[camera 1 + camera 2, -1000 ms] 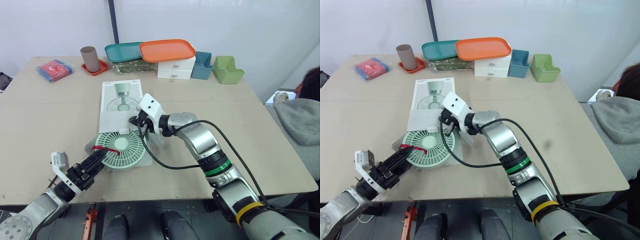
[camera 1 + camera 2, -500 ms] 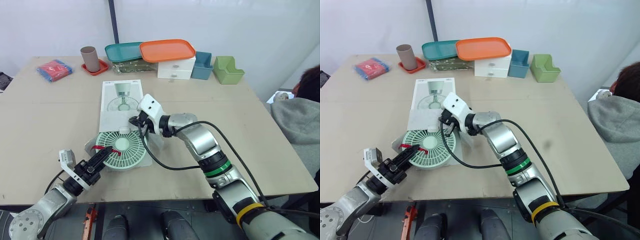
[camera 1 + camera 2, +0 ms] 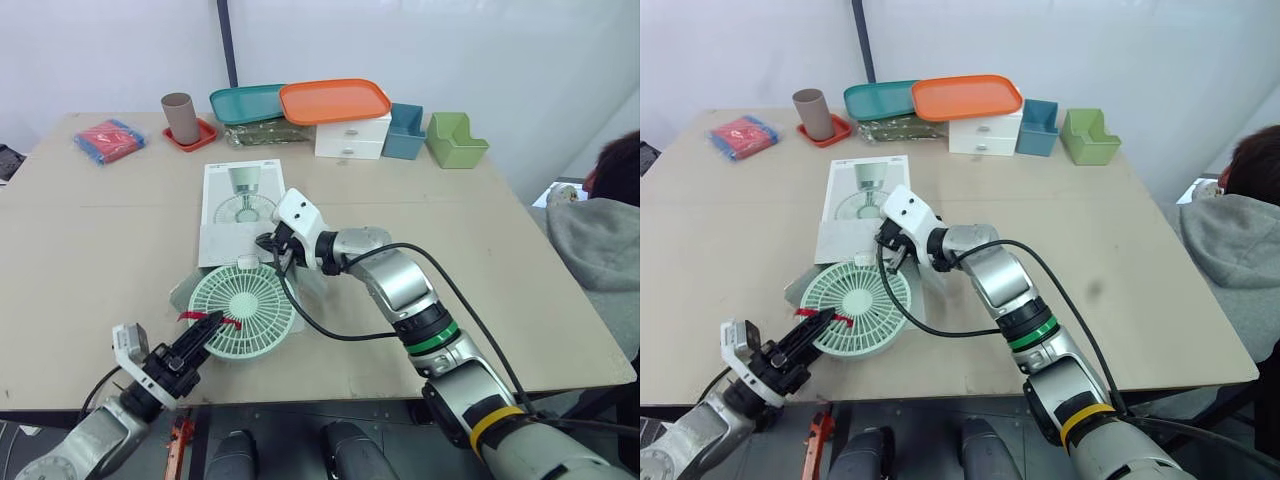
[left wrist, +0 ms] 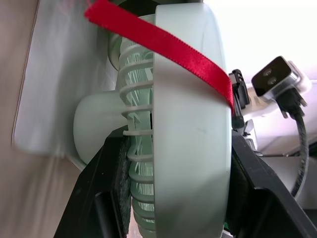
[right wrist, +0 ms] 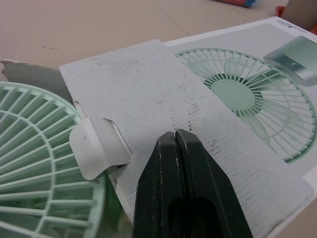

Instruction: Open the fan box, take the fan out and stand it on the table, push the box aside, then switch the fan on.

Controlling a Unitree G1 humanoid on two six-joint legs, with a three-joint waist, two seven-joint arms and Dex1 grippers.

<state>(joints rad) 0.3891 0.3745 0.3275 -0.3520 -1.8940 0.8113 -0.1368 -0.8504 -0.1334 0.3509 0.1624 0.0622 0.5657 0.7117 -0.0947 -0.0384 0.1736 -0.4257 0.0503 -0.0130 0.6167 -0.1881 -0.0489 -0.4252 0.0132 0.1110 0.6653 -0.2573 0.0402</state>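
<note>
Fan point(image 3: 241, 310) has come further out of the fan box point(image 3: 240, 205) vs half a sec ago: grille now sits nearer the table's point(image 3: 90, 230) front edge, and the L arm has drawn back toward the robot with it. Box itself hasn't shifted.

L gripper point(image 3: 210, 322) is clamped on the fan's rim. In the left wrist view its fingers point(image 4: 115, 198) sit either side of the pale green grille, with the red ribbon point(image 4: 158, 44) draped across the rim just above. R gripper point(image 3: 272, 245) has its fingers pressed together, tips down on the box's opened white flap point(image 5: 148, 89) – looks like it's pinning the box while the other arm pulls.

Fan head lies face-up, roughly flat, touching the box mouth at its far edge; a greyish packing piece point(image 3: 183, 292) pokes out beside it. Can't tell if the stand is fully clear of the box.

So the pull-out is still under way – fan not yet upright, box not yet pushed aside, switch untouched
</note>
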